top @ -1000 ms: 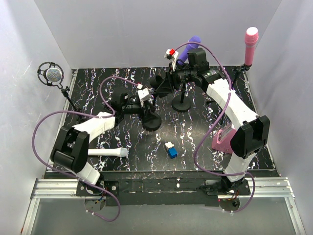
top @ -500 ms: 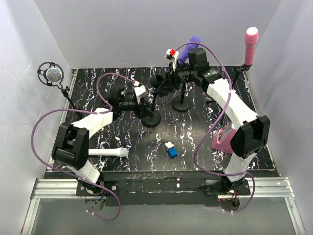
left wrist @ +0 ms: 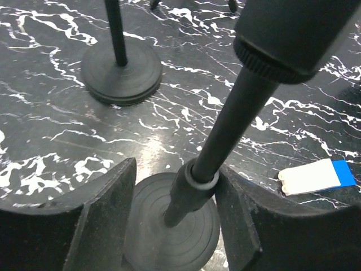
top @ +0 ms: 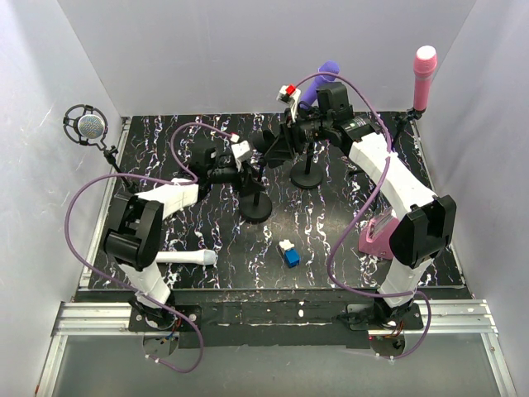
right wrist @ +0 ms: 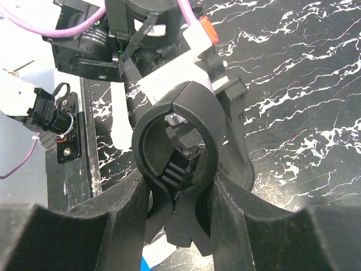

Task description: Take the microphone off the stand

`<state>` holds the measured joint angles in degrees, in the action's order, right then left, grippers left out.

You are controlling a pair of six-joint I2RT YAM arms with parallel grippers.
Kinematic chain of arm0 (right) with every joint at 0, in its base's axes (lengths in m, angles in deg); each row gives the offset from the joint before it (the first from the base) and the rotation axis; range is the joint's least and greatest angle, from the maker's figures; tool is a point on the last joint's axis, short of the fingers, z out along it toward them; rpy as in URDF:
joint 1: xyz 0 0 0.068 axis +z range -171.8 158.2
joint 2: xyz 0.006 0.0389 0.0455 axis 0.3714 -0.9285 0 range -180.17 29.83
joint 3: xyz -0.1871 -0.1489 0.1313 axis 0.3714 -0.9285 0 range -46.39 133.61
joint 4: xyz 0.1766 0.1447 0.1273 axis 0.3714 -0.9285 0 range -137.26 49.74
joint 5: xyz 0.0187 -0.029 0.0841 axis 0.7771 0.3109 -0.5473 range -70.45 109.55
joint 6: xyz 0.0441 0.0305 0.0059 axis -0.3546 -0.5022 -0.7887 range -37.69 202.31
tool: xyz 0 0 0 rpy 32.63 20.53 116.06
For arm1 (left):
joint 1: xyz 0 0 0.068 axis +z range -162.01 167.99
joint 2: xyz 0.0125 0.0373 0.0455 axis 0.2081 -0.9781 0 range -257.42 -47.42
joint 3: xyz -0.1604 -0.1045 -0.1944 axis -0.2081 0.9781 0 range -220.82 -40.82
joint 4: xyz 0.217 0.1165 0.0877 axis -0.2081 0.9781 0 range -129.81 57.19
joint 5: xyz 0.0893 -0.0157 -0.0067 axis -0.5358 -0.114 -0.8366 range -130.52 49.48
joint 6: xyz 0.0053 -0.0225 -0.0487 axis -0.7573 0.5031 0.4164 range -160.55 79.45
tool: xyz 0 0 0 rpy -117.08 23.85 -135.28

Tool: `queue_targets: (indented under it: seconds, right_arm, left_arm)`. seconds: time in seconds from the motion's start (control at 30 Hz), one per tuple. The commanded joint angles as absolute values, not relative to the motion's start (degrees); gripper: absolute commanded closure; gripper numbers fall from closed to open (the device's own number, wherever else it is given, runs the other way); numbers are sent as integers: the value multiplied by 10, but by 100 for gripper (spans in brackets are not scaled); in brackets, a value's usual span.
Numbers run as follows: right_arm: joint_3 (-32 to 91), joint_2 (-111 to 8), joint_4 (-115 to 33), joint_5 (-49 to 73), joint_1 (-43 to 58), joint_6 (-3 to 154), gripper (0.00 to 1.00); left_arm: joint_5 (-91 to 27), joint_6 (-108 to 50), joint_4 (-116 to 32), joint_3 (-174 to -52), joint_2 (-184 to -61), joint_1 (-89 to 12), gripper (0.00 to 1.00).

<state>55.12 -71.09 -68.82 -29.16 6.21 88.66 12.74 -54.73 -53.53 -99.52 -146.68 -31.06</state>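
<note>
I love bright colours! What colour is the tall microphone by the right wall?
Microphone is pink; top external view.

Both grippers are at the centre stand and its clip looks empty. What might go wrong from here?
1. The right gripper appears clamped on the empty mic clip, while the left gripper only straddles the stand pole low down, with a gap on one side. A pull on the clip may tip the stand.
2. The purple microphone on its own stand sits right beside the right gripper. A swing could knock it over.
</note>
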Motion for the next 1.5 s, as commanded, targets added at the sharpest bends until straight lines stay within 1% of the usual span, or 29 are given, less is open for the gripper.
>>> queue_targets:
  seconds: [0.0,0.03,0.07,0.13,0.17,0.2,0.23,0.27,0.3,0.33,0.37,0.4,0.47,0.5,0.53,0.57,0.63,0.67,0.7,0.8,0.93,1.03,1.07,1.2,1.23,1.3,1.4,1.43,1.47]
  right_arm:
    - [564,-714,-745,-314,68,863,99]
    - [564,-714,-744,-313,68,862,99]
    - [564,-714,-742,-313,68,859,99]
    - [561,-713,-738,-309,68,856,99]
    - [558,-712,-735,-304,68,850,99]
    - [557,-712,-730,-294,68,841,99]
    - [557,-711,-726,-269,68,810,99]
    - [560,-710,-722,-220,68,776,99]
    - [563,-708,-721,-170,69,737,99]
    - [567,-705,-729,-99,74,687,99]
    - [571,-703,-740,-47,80,648,99]
    - [572,-700,-748,-15,85,628,99]
    - [571,-697,-757,-1,94,614,99]
    - [565,-692,-756,7,98,612,99]
    - [559,-690,-753,11,101,613,99]
    - [553,-687,-750,15,102,615,99]
    - [549,-687,-747,22,102,629,99]
    - [550,-688,-746,28,101,641,99]
    - [549,-686,-744,30,101,657,99]
    - [534,-678,-717,0,99,702,99]
    - [519,-672,-699,-122,99,773,99]
    - [510,-669,-697,-202,99,812,99]
    - [507,-669,-698,-220,98,817,99]
    - [513,-674,-706,-254,98,821,99]
    - [513,-674,-706,-252,99,821,99]
    - [514,-675,-707,-247,98,821,99]
    - [518,-676,-710,-233,98,821,99]
    - [518,-676,-710,-217,98,809,99]
    - [521,-676,-709,-200,98,793,99]
  left_arm:
    - [169,-545,-534,-1023,-1474,-320,50]
    - [172,-548,-527,-1023,-1474,-319,58]
    - [174,-549,-521,-1021,-1473,-318,62]
    - [171,-535,-525,-1017,-1469,-318,81]
    - [163,-508,-536,-1011,-1467,-319,93]
    - [135,-486,-552,-1005,-1461,-320,100]
    - [78,-454,-576,-989,-1446,-327,100]
    - [-31,-422,-599,-968,-1420,-348,100]
    - [-225,-410,-611,-945,-1384,-390,100]
    - [-475,-425,-610,-929,-1354,-451,100]
    - [-709,-432,-655,-916,-1351,-512,100]
    - [-767,-423,-657,-934,-1363,-531,100]
    - [-751,-298,-504,-981,-1382,-539,100]
    - [-740,-247,-478,-983,-1386,-538,100]
    - [-710,-235,-479,-975,-1386,-538,100]
    - [-681,-241,-486,-964,-1383,-538,94]
    - [-635,-273,-499,-941,-1369,-534,62]
    - [-607,-292,-504,-932,-1361,-531,49]
    - [-563,-307,-505,-925,-1351,-520,43]
    - [-422,-336,-524,-893,-1315,-476,33]
    - [-162,-390,-546,-872,-1290,-425,31]
    - [-14,-421,-547,-885,-1314,-394,36]
    - [27,-435,-541,-892,-1329,-390,41]
    - [61,-456,-566,-906,-1366,-389,51]
    - [67,-457,-569,-912,-1377,-390,55]
    - [71,-458,-571,-921,-1386,-390,68]
    - [56,-464,-570,-926,-1392,-390,100]
    - [31,-453,-571,-925,-1387,-390,100]
    - [-28,-423,-583,-917,-1377,-395,100]
